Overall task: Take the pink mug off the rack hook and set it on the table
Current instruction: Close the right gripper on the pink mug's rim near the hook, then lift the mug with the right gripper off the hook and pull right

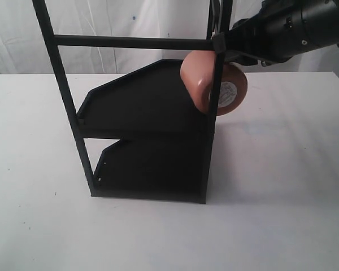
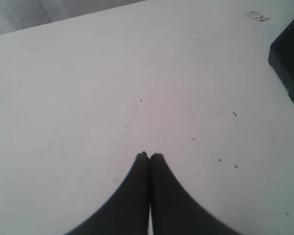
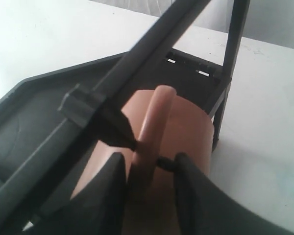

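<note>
Nearest to us, the two black fingers of our right gripper (image 3: 149,164) stand on either side of the loop handle (image 3: 154,122) of the small salmon-pink ceramic mug (image 3: 188,129). The jaws are parted. One finger sits just beside the handle, and on the other side a narrow gap shows, so we judge that nothing is pinched yet.

The mug hangs from the short black metal rack hook (image 3: 115,127), whose peg passes through the handle loop. A dark tip shows in the gap by the far finger. In the exterior view the mug lies on its side, high against an upright of the tall black two-shelf metal rack (image 1: 141,107). The round white sticker (image 1: 229,90) on its base faces outward, well above the plain white table (image 1: 282,186).

Our left gripper (image 2: 149,156) is closed on nothing and hovers over bare tabletop, near a corner of the rack.

We see three risks from here:
- If the jaws close where they are, they may trap the hook tip together with the handle, locking the mug to the rack.
- A straight pull that does not first lift the handle over the upturned tip could drag or tip the light rack.
- The glazed handle may swivel in a thin pinch, swinging the mug into the upright or out of our hold.
</note>
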Robot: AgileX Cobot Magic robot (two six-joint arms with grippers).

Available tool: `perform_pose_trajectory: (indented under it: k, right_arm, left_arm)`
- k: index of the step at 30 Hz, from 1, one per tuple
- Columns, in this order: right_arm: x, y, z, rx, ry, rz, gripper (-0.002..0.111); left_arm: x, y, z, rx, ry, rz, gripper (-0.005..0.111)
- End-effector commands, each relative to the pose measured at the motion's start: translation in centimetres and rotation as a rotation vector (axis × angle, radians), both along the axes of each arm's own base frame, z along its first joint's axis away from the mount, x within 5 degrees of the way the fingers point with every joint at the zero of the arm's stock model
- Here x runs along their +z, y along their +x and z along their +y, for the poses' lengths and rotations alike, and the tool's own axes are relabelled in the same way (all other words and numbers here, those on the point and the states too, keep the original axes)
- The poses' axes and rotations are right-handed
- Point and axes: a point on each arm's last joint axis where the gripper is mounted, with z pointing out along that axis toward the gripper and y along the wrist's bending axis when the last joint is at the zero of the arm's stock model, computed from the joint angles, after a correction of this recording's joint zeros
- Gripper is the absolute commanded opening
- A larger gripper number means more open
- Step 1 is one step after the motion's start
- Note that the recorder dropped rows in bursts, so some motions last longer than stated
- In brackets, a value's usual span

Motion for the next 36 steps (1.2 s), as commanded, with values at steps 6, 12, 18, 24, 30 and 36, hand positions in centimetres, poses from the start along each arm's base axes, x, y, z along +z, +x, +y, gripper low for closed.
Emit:
perform_pose_trajectory:
  k: [6,12,18,24,30,36]
  right_arm:
    - [-0.2,-0.1,0.0,0.0,-0.002,0.012,0.0]
    - [0.1,-0.4,-0.1,0.004,0.0,0.008,0.0]
    - [0.7,-1.4,-0.5,0.025,-0.036,0.002,0.0]
    - [0.7,-1.9,-1.0,0.008,-0.089,0.03,0.0]
    - [0.8,-2.1,-1.3,-0.014,-0.104,0.036,0.0]
    - [2.2,-3.5,-1.7,-0.008,-0.093,0.005,0.0]
  left_arm:
    - [-0.1,0.0,0.0,0.003,-0.014,-0.002,0.0]
    - [-0.1,0.0,0.0,0.003,-0.014,-0.002,0.0]
    - [-0.1,0.0,0.0,0.003,-0.014,-0.002,0.0]
    - [-0.1,0.0,0.0,0.003,-0.014,-0.002,0.0]
    - [-0.1,0.0,0.0,0.003,-0.014,-0.002,0.0]
    - [-0.1,0.0,0.0,0.003,-0.014,-0.002,0.0]
